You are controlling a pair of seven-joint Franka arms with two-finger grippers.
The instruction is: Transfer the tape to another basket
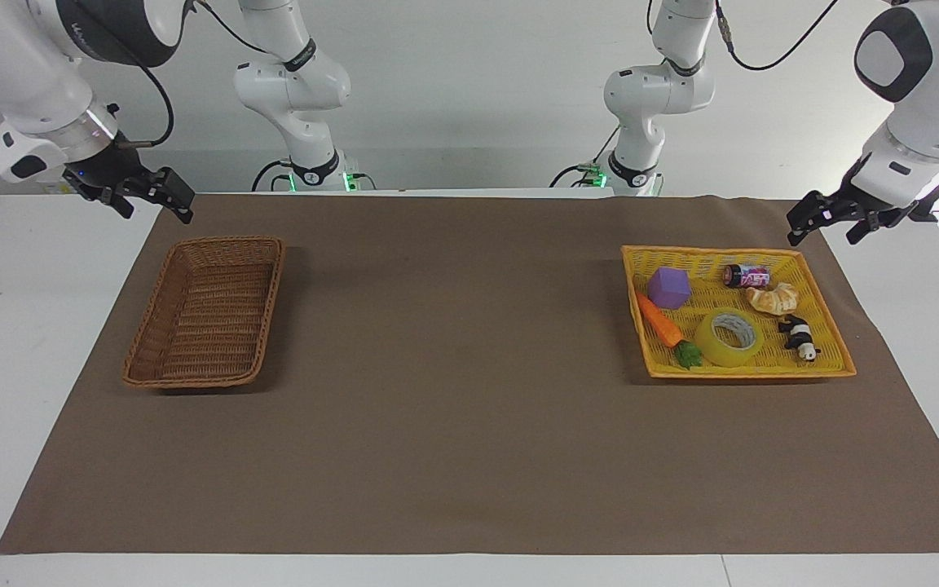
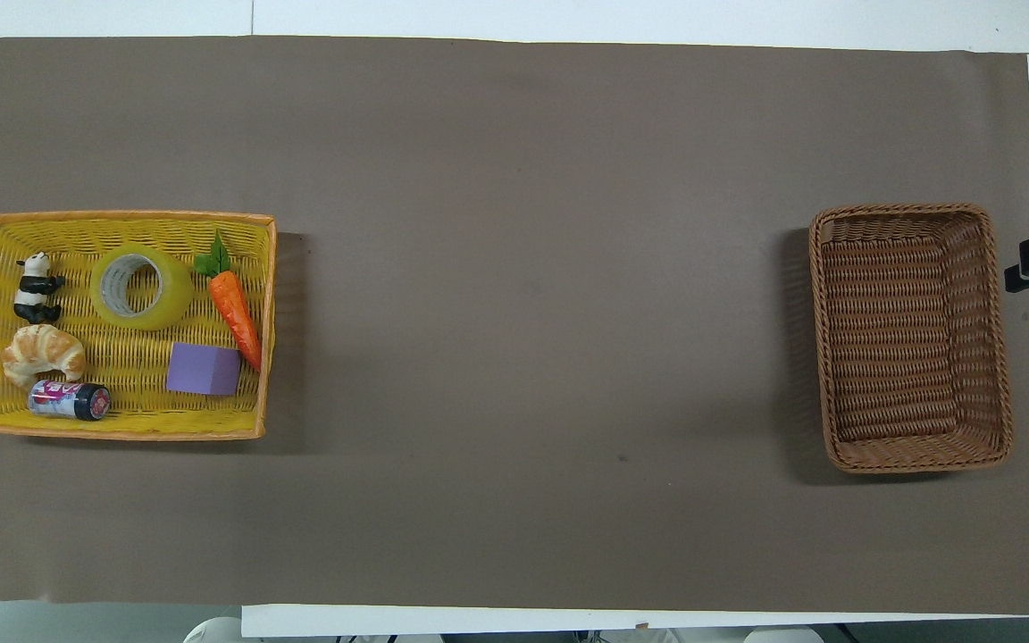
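Tape (image 1: 730,337): translucent yellow roll w/ pale core, lying flat, hole up, in the yellow tray (image 1: 832,368) at the left arm's end. Basket (image 1: 207,310): brown wicker, rectangular, sloping sides, upright at the right arm's end, well apart from tape.

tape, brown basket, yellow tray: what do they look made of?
Tape: glossy translucent yellow plastic film wound on a pale core, likely cardboard; the film shines and the ring shows through.
Basket: matte brown wicker or rattan, going by the visible woven strands; it could be synthetic.
Yellow tray: flat woven strips, bright and even in colour, probably plastic or dyed straw.
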